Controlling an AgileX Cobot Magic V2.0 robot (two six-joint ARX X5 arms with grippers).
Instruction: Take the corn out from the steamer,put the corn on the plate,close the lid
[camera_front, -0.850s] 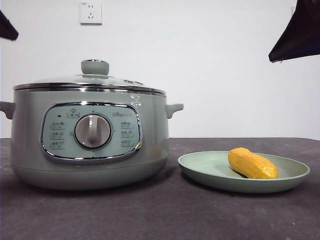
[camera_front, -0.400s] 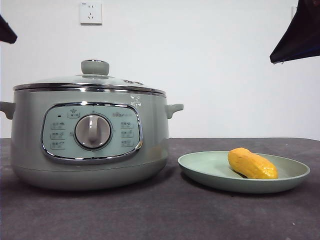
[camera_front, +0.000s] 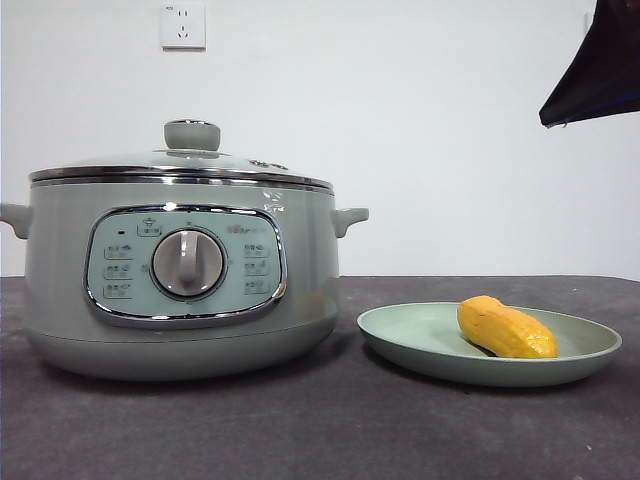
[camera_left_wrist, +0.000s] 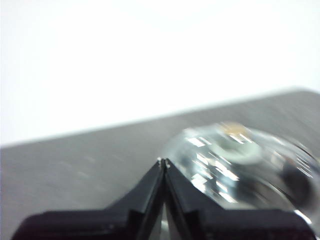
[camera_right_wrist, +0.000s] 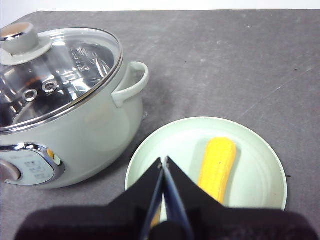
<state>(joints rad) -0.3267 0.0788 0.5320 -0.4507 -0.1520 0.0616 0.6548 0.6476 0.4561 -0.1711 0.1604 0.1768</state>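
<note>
The sage-green steamer (camera_front: 180, 270) stands at the left with its glass lid (camera_front: 180, 160) seated on it; both also show in the right wrist view, the steamer (camera_right_wrist: 90, 130) and its lid (camera_right_wrist: 55, 75). The corn (camera_front: 505, 328) lies on the pale green plate (camera_front: 420, 340) to the right of the steamer, and shows again in the right wrist view (camera_right_wrist: 218, 167) on the plate (camera_right_wrist: 260, 175). My right gripper (camera_right_wrist: 163, 161) is shut and empty, high above the plate; it shows as a dark tip (camera_front: 598, 70) at the top right. My left gripper (camera_left_wrist: 163, 162) is shut and empty, above the blurred lid (camera_left_wrist: 235, 160).
A dark grey table (camera_front: 320, 430) carries the steamer and the plate. A white wall with a socket (camera_front: 182, 25) stands behind. The steamer's side handle (camera_right_wrist: 131, 82) sticks out toward the plate.
The black tip at the top left of the front view has drawn out of the picture. The steamer, lid, plate and corn have not moved.
</note>
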